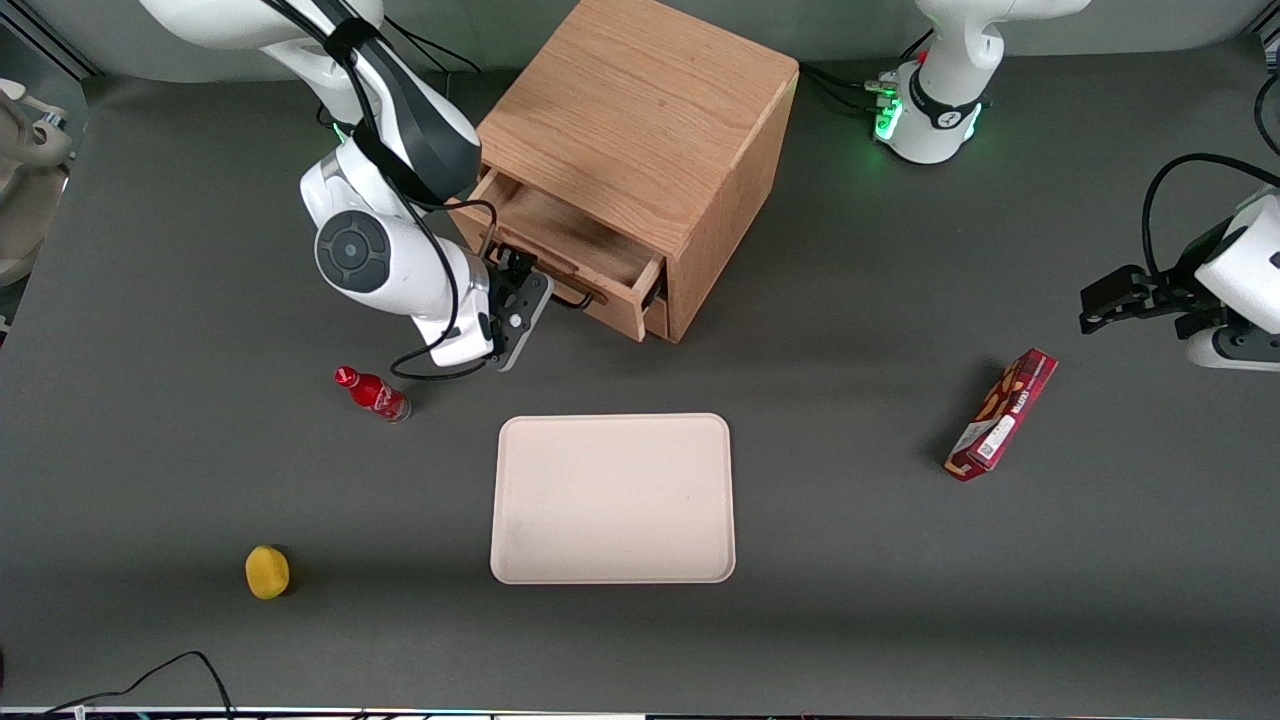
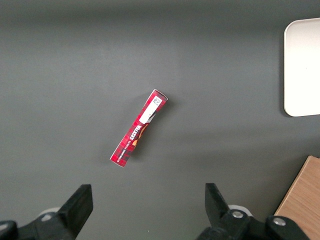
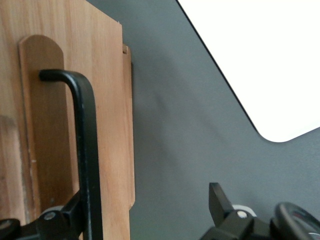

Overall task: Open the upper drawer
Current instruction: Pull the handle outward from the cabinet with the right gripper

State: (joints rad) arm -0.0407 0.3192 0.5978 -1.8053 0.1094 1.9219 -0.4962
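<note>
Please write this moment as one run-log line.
upper drawer: partly open | gripper: at handle, fingers open | tray: bare

Black handle of the upper drawer cut off by the frame edge beside the hand.

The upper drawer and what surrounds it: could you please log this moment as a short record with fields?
upper drawer: pulled partly out of the wooden cabinet
handle: black wire, one finger beside it
gripper: open, at the drawer front
tray: nearer the front camera than the cabinet
red bottle: standing beside the working arm
snack box: toward the parked arm's end
</note>
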